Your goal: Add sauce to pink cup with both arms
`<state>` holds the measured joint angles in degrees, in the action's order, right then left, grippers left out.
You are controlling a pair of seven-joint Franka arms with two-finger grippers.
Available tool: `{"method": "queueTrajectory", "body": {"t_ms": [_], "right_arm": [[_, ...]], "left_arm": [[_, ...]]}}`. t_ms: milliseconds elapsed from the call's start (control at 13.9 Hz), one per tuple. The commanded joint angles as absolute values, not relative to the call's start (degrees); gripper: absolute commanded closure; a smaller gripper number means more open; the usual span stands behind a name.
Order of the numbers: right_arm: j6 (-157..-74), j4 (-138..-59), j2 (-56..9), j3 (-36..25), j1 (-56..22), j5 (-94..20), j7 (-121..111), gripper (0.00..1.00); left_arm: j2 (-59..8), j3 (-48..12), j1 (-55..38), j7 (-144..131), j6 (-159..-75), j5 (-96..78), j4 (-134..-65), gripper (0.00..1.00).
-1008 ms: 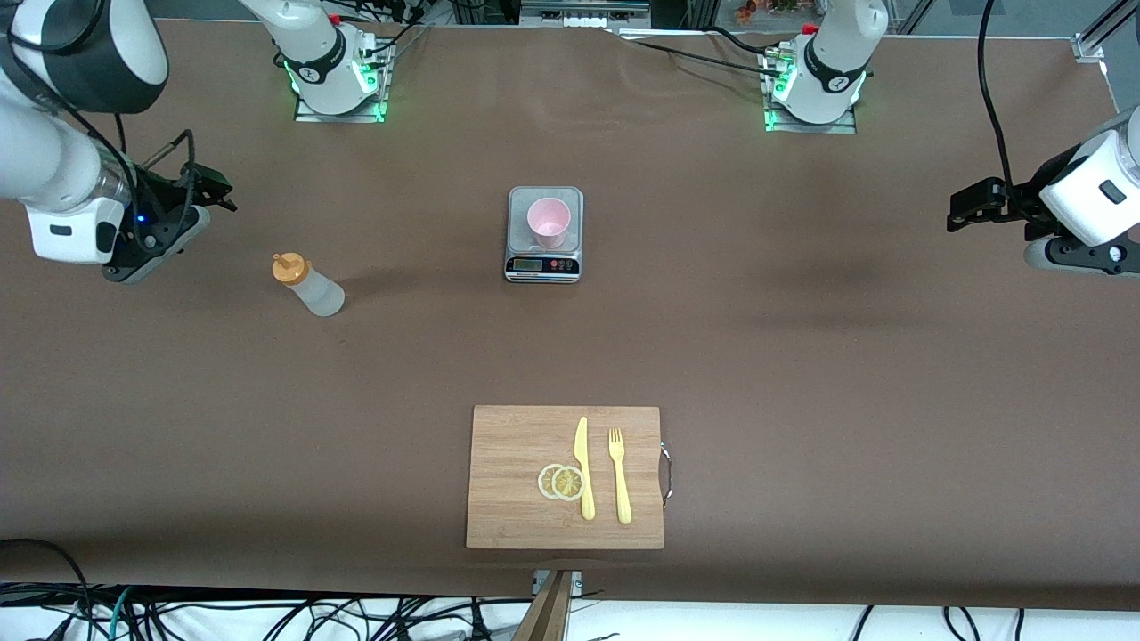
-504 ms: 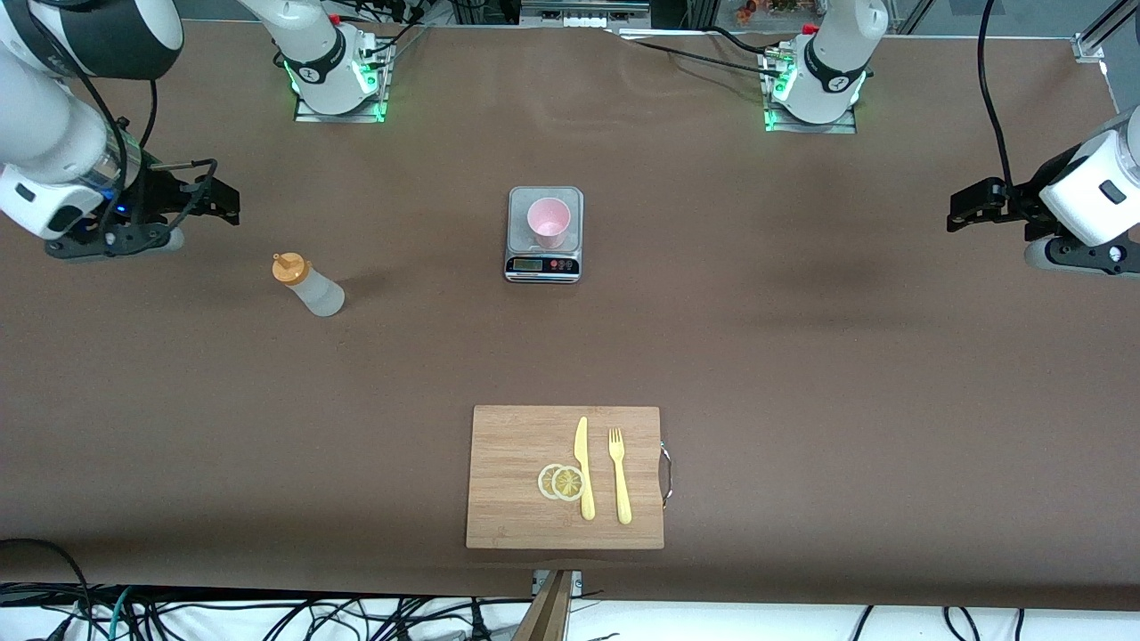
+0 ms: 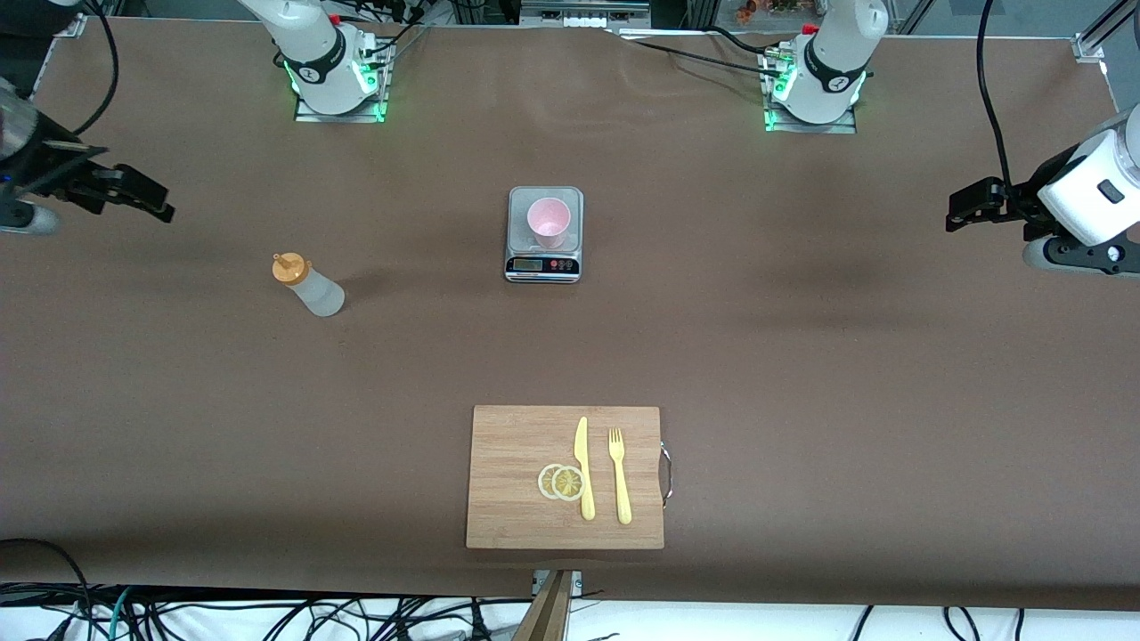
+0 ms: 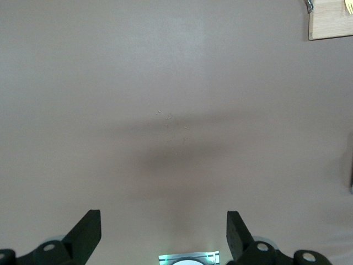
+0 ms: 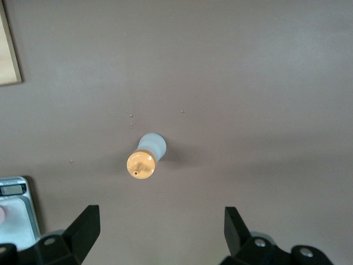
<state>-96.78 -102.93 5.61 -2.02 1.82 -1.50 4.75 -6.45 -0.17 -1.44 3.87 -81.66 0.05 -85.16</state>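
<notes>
The sauce bottle (image 3: pixel 305 285), whitish with an orange cap, stands on the brown table toward the right arm's end; it also shows in the right wrist view (image 5: pixel 145 157). The pink cup (image 3: pixel 548 221) stands on a small grey scale (image 3: pixel 544 264) at the table's middle. My right gripper (image 3: pixel 142 198) is open and empty, up over the table's edge at its own end, apart from the bottle. My left gripper (image 3: pixel 966 206) is open and empty over the table at the left arm's end, where that arm waits. In the left wrist view its fingertips (image 4: pixel 88 226) frame bare table.
A wooden cutting board (image 3: pixel 565 525) lies near the front camera's edge, with two lemon slices (image 3: pixel 561 482), a yellow knife (image 3: pixel 583 467) and a yellow fork (image 3: pixel 619 474) on it. Two green-lit arm bases (image 3: pixel 334 76) stand along the table's back edge. The scale's corner shows in the right wrist view (image 5: pixel 16 207).
My right arm has swung away from the bottle toward its end of the table, its gripper now near the edge. The left arm, bottle and cup have not moved.
</notes>
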Motion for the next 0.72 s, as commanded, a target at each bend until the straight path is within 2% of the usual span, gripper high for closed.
{"method": "queueTrajectory", "body": {"t_ms": [0, 648], "right_arm": [[-93.3, -99.1, 6.1, -2.8, 0.7, -2.1, 5.6, 0.00], [-96.2, -99.2, 5.8, -2.5, 0.7, -0.2, 5.4, 0.00]], "left_arm": [[-7.1, -0.4, -1.1, 5.4, -81.1, 0.4, -83.5, 0.00], [-7.0, -0.4, -1.1, 4.9, -81.7, 0.5, -83.5, 0.00]]}}
